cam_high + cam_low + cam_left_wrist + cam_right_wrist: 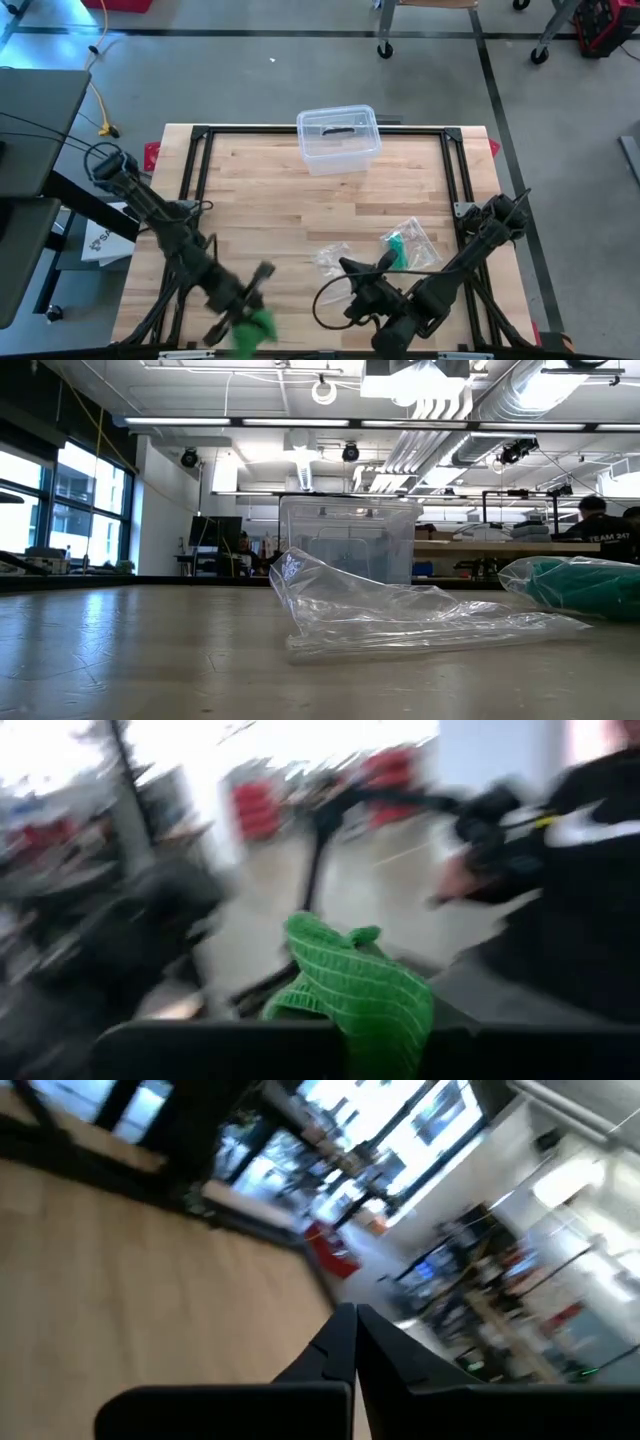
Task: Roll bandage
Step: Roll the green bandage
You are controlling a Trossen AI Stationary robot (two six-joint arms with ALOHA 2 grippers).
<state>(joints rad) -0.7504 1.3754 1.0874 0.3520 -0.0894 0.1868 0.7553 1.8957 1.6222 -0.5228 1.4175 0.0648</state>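
Crumpled clear plastic bag (400,615) lies nearest on my wooden table (260,210). Left gripper (250,318), near edge: clamped on green woven bandage (355,985). Right gripper (347,266): fingers together, empty, beside bag. Clear plastic bin (338,138): far edge.

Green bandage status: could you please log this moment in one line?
left gripper shut on green bandage | right gripper shut, empty | near table edge
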